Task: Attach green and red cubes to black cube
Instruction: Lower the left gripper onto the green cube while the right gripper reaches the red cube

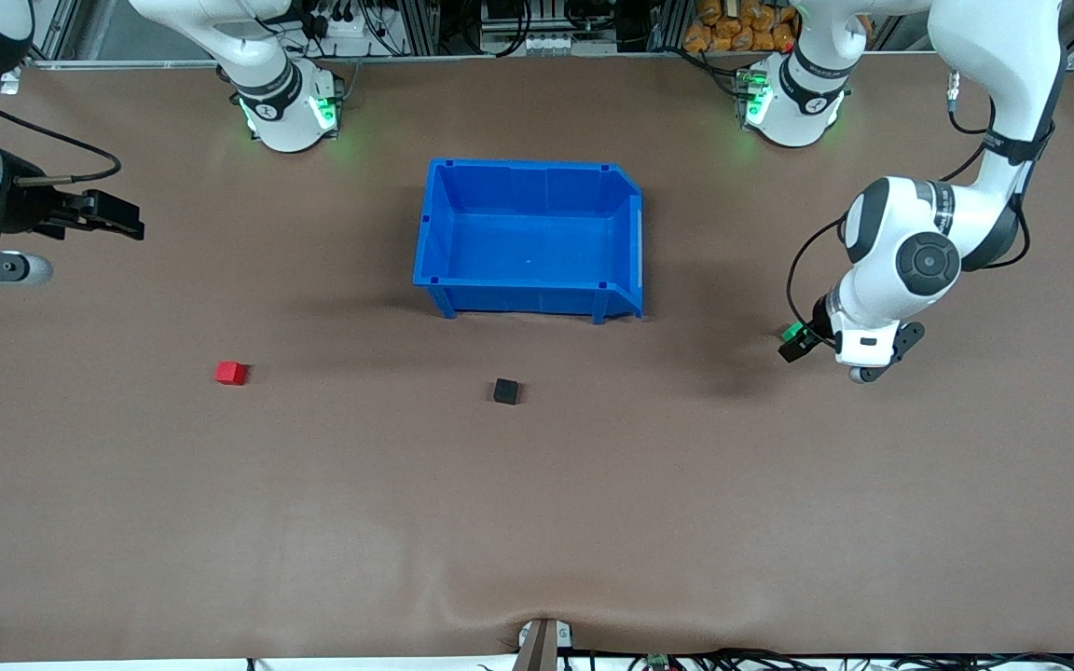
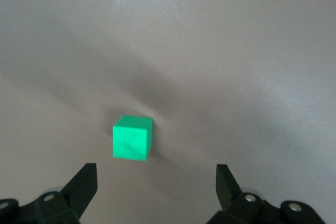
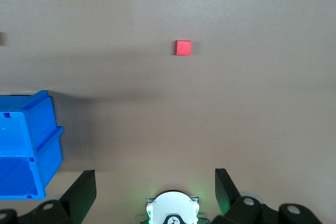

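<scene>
A brown table (image 1: 537,522) under even light, cables and metal framing (image 1: 537,28) along its edge.

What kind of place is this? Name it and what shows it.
Likely a robotics lab bench: two Franka arms bolted along a brown-matted table, an empty blue bin, small test cubes, and cabling and aluminium framing at the edge.

Red cube (image 1: 231,373), black cube (image 1: 505,390), green cube (image 2: 132,138) on table, well apart.

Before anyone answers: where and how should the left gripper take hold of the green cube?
Probably from straight above, closing on two opposite flat side faces. The green cube sits flat on the table, apart from everything, and the open left gripper hangs over it.
</scene>
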